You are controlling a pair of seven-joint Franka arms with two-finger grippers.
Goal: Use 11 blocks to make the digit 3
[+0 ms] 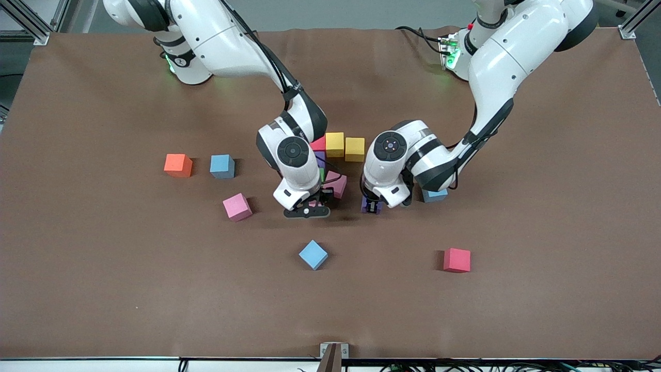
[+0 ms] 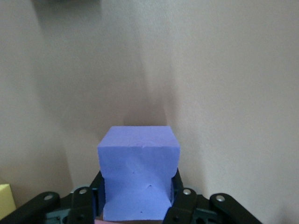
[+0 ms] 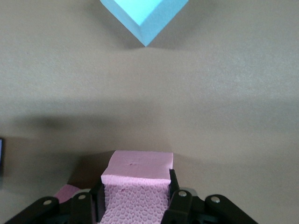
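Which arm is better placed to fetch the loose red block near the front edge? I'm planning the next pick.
Probably the left. Its gripper, shut on a purple block, is over the table toward the red block's end. The right gripper holds a pink block.

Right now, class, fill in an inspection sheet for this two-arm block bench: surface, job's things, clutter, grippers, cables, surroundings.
Surface: brown mat, slightly wrinkled.
Job's things: partial figure at mid-table, two yellow blocks touching, with red, purple, green and pink cubes partly hidden under the right arm. Loose: pink block, red block, three blue blocks.
Clutter: orange cube toward the right arm's end.
Grippers: left gripper shut on a purple block; right gripper shut on a pink cube, beside the figure.
Cables: on both arms; more along the table's near edge.
Surroundings: metal frame posts at the corners.
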